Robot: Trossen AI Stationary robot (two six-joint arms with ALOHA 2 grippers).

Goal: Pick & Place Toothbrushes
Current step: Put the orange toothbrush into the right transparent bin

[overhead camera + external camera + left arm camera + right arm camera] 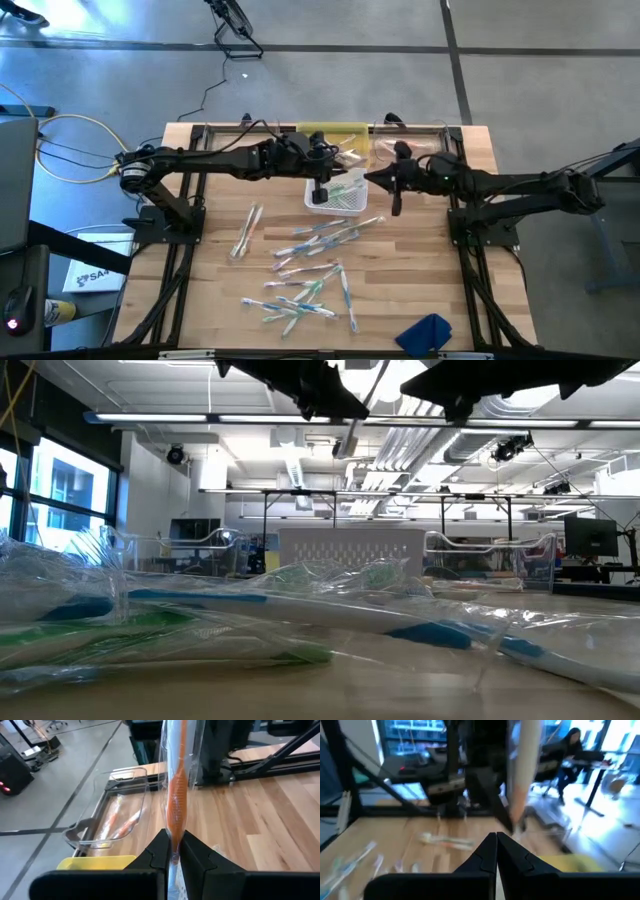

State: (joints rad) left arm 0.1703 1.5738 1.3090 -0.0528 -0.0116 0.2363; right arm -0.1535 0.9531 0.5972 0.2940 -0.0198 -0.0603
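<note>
My left gripper [172, 847] is over the table's far middle, above the white basket [335, 197], and is shut on an orange toothbrush in a clear wrapper [176, 790]. The same toothbrush shows upright in the right wrist view [521, 775]. My right gripper [496, 840] is shut on nothing. It hovers just right of the basket [368, 178] and points toward the left arm. Several wrapped toothbrushes [305, 270] lie flat across the table's middle and near part, and a few lie in the basket. My left gripper pinches the wrapped orange toothbrush near its lower end [173, 836] between its two fingers. The toothbrush is lifted clear of the table and stands up above the fingers, its wrapper loose around it.
A clear tray [85, 827] holding orange toothbrushes stands at the far edge, right of a yellow container [335, 133]. A second clear tray [425, 140] lies left of the yellow container. A blue cloth [425, 332] lies at the near right. A person sits in the room beyond [570, 755].
</note>
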